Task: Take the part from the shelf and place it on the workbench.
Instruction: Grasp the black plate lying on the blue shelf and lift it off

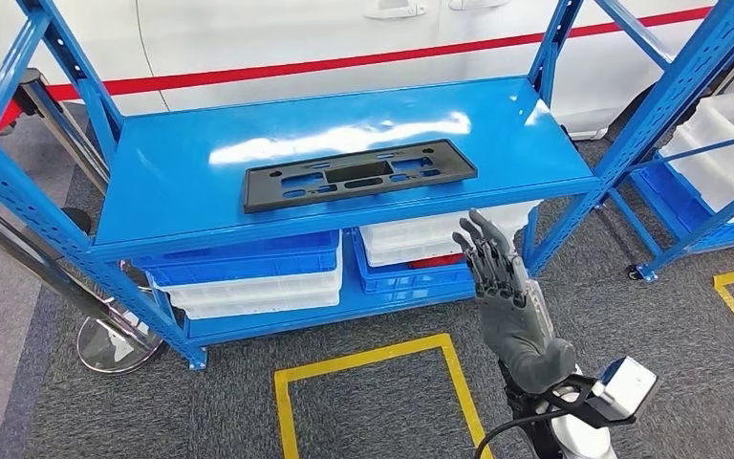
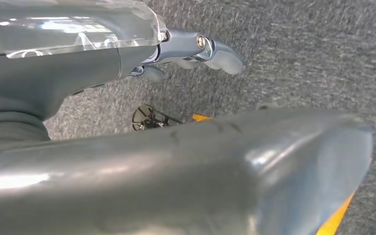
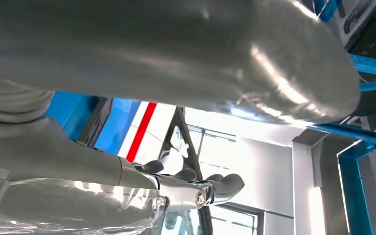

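Here, bins [image 1: 248, 277] under shelf [image 1: 172, 191], part [image 1: 358, 174] on top

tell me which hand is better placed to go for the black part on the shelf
Right, probably. The right hand is raised in front of the blue shelf, fingers apart and empty, just below and right of the black part. The left hand faces grey carpet, so it seems to hang low.

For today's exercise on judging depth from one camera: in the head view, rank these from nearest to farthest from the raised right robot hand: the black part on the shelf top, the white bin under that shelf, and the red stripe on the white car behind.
1. White bin, lower shelf, just behind the right robot hand.
2. Black part, flat on the shelf top, up and left.
3. Red stripe, car behind the shelf.
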Controlling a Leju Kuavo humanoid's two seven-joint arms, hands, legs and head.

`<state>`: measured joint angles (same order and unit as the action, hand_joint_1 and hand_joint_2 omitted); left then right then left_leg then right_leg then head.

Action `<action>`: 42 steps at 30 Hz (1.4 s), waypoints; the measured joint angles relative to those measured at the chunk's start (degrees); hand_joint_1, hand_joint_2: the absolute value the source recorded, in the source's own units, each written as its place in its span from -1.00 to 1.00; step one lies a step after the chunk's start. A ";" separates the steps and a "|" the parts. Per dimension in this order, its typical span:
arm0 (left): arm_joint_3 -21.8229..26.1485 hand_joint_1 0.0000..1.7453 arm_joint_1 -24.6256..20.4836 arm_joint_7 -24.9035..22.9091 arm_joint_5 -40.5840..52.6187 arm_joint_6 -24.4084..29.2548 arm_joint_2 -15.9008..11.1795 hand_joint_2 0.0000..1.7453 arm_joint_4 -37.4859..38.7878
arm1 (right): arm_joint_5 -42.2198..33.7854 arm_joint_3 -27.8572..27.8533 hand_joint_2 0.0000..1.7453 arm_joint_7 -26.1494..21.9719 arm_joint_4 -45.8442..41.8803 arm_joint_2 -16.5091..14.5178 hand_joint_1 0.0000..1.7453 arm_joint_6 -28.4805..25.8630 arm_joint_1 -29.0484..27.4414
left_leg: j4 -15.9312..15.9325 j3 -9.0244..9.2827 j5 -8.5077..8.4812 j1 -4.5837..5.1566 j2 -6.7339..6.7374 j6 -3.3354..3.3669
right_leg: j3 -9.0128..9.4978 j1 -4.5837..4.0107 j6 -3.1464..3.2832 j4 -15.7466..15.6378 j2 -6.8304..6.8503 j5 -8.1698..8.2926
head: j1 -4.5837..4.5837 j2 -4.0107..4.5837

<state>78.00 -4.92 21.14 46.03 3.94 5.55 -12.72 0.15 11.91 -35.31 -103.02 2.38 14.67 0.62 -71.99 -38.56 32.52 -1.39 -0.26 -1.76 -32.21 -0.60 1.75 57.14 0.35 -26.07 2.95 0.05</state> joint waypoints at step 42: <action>-0.02 -1.00 -0.18 0.38 -0.86 -3.24 -0.84 -1.00 -0.01 | 1.50 0.37 -1.00 0.89 -0.72 0.72 -1.00 1.06 -1.08 | 13.06 7.20 -4.34 0.09 -0.06 3.41 | -4.66 0.68 -3.67 12.24 -0.46 -6.74 | -0.93 -0.01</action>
<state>77.98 -5.10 21.52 45.17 0.70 4.70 -12.73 1.66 12.28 -34.42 -103.74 3.10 15.73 -0.46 -58.94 -31.36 28.18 -1.30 -0.32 1.65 -36.87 0.08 -1.92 69.38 -0.12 -32.81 2.02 0.04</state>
